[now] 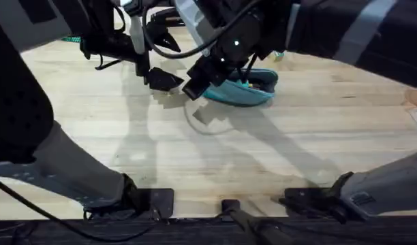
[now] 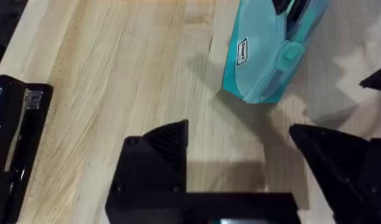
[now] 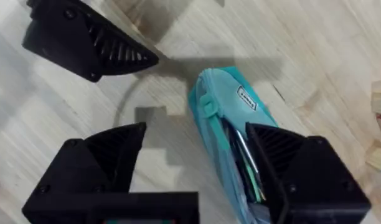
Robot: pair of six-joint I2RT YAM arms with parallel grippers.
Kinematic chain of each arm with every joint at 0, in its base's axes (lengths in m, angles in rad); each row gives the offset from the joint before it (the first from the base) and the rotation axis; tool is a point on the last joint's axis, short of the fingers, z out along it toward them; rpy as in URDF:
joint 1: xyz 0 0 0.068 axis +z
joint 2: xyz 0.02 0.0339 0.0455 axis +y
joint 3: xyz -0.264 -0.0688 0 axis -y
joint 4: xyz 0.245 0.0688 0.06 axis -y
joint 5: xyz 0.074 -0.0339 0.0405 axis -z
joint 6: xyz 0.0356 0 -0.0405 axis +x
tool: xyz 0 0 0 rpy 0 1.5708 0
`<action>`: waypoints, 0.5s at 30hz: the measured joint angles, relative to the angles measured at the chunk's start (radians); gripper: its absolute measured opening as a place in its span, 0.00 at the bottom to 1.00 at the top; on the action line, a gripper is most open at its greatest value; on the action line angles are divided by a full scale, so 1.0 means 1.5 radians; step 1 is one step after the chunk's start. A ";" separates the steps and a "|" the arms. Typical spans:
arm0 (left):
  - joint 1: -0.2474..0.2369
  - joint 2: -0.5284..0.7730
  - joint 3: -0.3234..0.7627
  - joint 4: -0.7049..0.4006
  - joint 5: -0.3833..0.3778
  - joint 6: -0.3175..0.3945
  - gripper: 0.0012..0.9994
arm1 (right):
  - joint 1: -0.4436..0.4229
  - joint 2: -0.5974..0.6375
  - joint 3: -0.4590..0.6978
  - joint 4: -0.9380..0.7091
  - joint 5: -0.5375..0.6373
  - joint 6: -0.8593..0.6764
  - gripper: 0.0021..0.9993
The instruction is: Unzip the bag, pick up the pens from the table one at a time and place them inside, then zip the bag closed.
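Bag mid-table, far from edges, bare wood around. Teal, unzipped, pens inside. Left gripper and right gripper wide, empty.

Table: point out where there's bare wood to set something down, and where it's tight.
The table is bare across the broad stretch between the bag and the arm bases, and right of the bag. It is crowded at the bag's left end, where the left gripper and right gripper meet. A stapler lies by the left gripper.

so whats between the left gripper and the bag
Bare table: in the left wrist view, no object lies between the open left gripper and the bag.
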 joint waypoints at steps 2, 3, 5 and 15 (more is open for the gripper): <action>0.000 0.000 0.000 0.000 0.000 0.000 0.99 | 0.000 0.002 0.000 0.001 0.000 -0.013 0.93; 0.000 0.000 0.000 0.000 0.000 0.000 0.99 | 0.000 0.002 0.000 0.001 0.000 -0.019 0.92; 0.000 0.000 0.000 0.000 0.000 0.000 0.99 | 0.000 0.002 0.000 0.002 0.000 -0.030 0.90; 0.000 0.000 0.000 0.000 0.000 0.000 0.99 | 0.000 0.012 0.001 0.003 0.000 -0.062 0.80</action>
